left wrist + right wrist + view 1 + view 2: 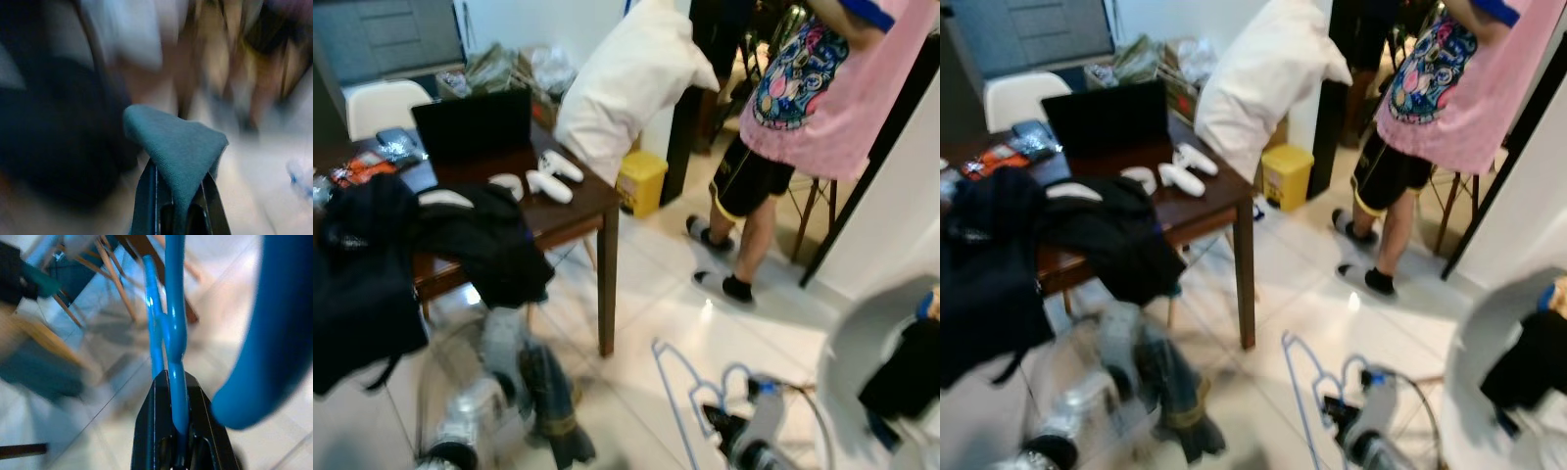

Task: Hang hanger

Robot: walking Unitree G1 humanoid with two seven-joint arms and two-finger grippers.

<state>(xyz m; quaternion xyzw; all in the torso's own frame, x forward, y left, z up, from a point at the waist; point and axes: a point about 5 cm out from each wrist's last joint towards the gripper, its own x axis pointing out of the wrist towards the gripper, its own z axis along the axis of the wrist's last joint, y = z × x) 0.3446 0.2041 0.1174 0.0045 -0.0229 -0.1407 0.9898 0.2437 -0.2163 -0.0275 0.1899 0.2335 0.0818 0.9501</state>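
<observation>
A light blue wire hanger (677, 390) hangs low over the tiled floor, and my right gripper (722, 423) is shut on it. In the right wrist view the hanger's blue neck (172, 333) runs straight between the closed black fingers (156, 431). My left gripper (551, 416) is low at the left by the table leg, blurred by motion. In the left wrist view a fold of grey-green cloth (178, 144) sits pinched in my left gripper (178, 200).
A dark wooden table (578, 211) at the left carries black clothes (480, 240), a laptop (475, 122) and white controllers (548, 181). A person in a pink shirt (832, 88) stands at the back right. A yellow bin (641, 181) sits by the wall. A white rounded basket (862, 352) is at the right.
</observation>
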